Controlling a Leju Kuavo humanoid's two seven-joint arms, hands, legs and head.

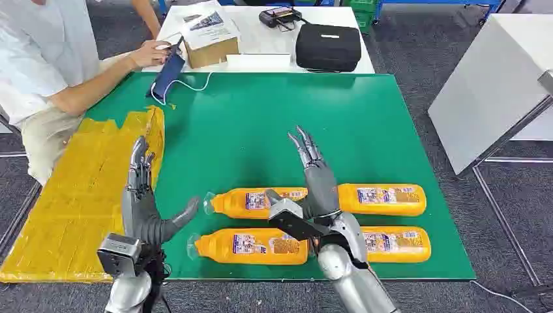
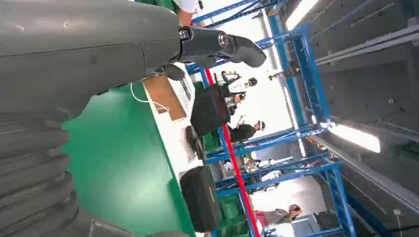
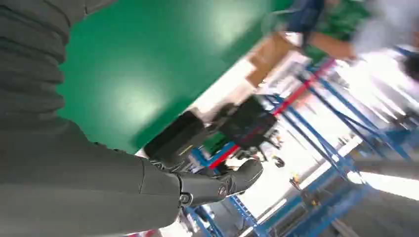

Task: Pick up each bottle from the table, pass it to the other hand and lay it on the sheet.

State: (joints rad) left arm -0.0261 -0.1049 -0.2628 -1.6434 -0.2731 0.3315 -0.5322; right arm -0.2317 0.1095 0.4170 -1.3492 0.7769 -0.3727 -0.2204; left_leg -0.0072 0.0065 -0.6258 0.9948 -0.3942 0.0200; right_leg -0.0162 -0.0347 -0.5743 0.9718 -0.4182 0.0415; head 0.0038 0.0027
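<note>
Grey and empty, the left hand [image 1: 145, 207] is hovering with fingers straight and spread, thumb reaching toward the bottles, beside the yellow sheet [image 1: 78, 202]. Just right of it, the right hand [image 1: 318, 186] is also holding nothing, fingers extended and apart above the green table [image 1: 261, 124], its wrist covering parts of the bottles. Four orange bottles are lying flat in two rows, long axes running across the table: the upper left bottle [image 1: 251, 202] and lower left bottle [image 1: 251, 247] are pointing their clear caps toward the sheet; the upper right bottle [image 1: 391, 199] and lower right bottle [image 1: 398, 243] are partly hidden. Their label print is too small for reading. Beyond, a person's hand [image 1: 150, 52] is touching a phone [image 1: 168, 73].
</note>
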